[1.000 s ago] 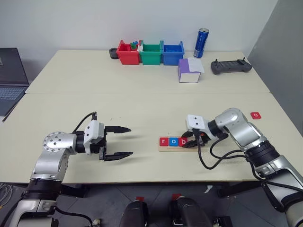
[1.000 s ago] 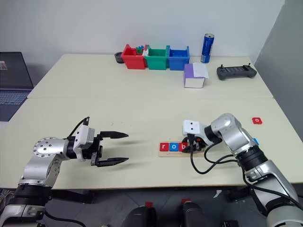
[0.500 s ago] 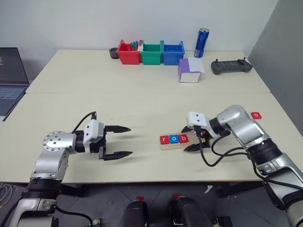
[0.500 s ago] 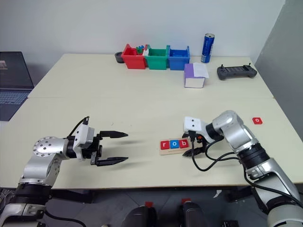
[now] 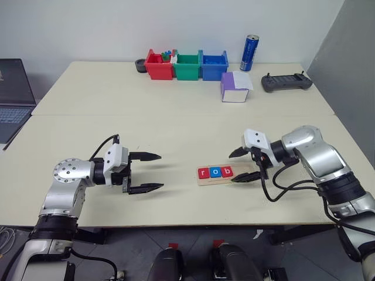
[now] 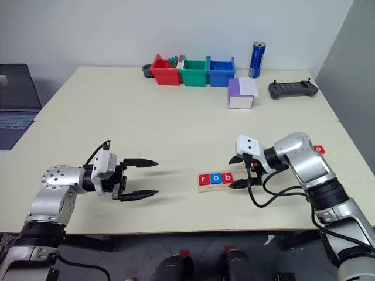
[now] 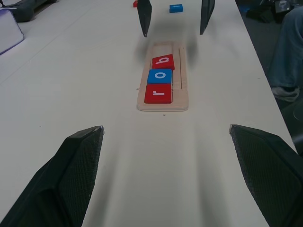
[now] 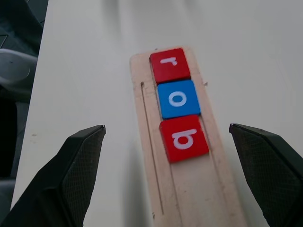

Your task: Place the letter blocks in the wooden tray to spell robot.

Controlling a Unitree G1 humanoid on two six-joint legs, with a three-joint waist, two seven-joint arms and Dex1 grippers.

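Gaping wide, right gripper (image 5: 245, 165) empty over wooden tray (image 5: 225, 177); left gripper (image 5: 151, 171) wide, empty.

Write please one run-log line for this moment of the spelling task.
tray: wooden tray holds r, o, b | loose: red o tile on table | right end effector: open, empty, beside tray end | left end effector: open, empty

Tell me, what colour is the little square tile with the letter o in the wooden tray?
Blue. The o tile shows best in the right wrist view.
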